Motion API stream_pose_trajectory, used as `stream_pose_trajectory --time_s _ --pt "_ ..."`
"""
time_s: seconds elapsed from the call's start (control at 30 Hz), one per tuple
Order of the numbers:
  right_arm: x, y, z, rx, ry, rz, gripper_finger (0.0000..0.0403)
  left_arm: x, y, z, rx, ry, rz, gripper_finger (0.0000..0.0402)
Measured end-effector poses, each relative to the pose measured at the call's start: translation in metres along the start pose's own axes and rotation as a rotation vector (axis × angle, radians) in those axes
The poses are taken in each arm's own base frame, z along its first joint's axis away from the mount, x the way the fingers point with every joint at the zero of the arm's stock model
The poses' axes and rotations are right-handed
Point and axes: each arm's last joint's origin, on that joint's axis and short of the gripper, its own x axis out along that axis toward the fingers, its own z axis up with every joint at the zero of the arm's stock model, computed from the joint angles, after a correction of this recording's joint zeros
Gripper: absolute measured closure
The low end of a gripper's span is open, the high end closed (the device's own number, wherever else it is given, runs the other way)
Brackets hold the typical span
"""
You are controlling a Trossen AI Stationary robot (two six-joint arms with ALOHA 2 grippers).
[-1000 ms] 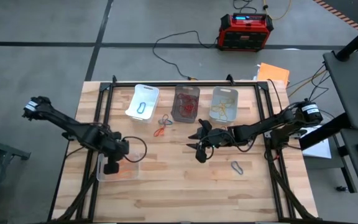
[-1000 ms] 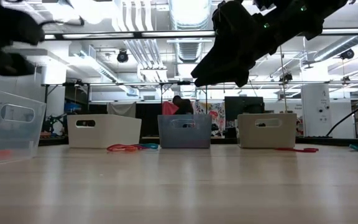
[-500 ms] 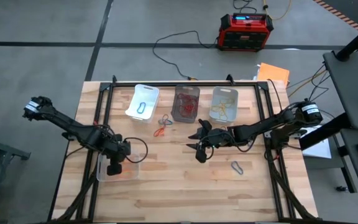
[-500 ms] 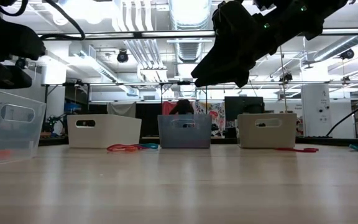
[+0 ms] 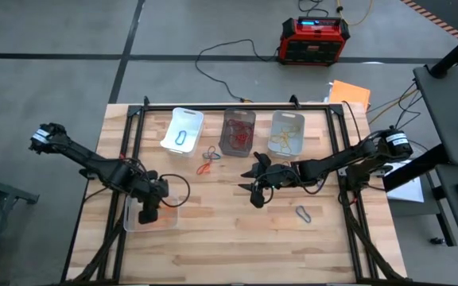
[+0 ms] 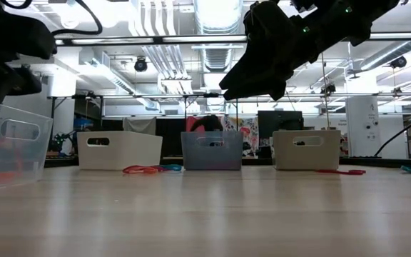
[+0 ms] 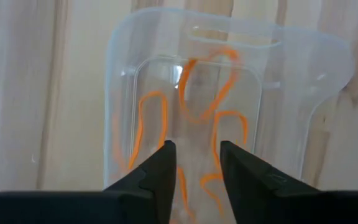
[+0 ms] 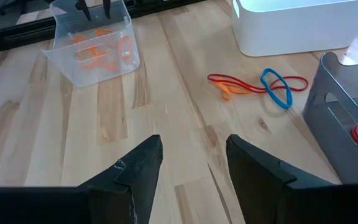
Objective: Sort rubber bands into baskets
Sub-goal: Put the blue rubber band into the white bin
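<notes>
My left pincer (image 7: 193, 163) hangs open over the clear basket (image 7: 129, 81) holding orange rubber bands (image 7: 207, 87). My right pincer (image 8: 191, 155) waits open mid-worktop. The loose bands (image 8: 257, 84) near the white basket (image 8: 303, 25) look light and floppy; I would pinch one strand.

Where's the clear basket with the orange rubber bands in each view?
High view: clear basket at the table's near-left, under the left gripper.
Low view: far left edge, nearest the camera.
Left wrist view: fills the centre, straight below the jaws.
Right wrist view: upper left.
Shared landmark: the orange rubber bands inside it.
</notes>
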Motion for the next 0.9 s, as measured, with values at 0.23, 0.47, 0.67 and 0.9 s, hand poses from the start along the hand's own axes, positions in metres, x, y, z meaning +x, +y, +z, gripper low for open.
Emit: stream_pose_trajectory --time_s 0.23,0.47,0.67,0.9 --pt "0.000 0.000 0.000 0.000 0.000 0.000 0.0225 -0.006 -0.004 0.005 0.021 -0.027 -0.019 0.0259" --pt "0.000 0.000 0.000 0.005 0.000 0.000 0.0223 -0.027 -0.012 0.017 0.080 -0.123 -0.030 0.0261" --pt "0.000 0.000 0.000 0.051 0.005 -0.001 0.0223 -0.048 -0.017 0.030 0.259 -0.284 0.099 0.0265" --pt "-0.012 0.001 0.006 0.186 0.331 -0.136 0.0225 -0.058 -0.017 0.046 0.451 -0.513 0.386 0.0265"
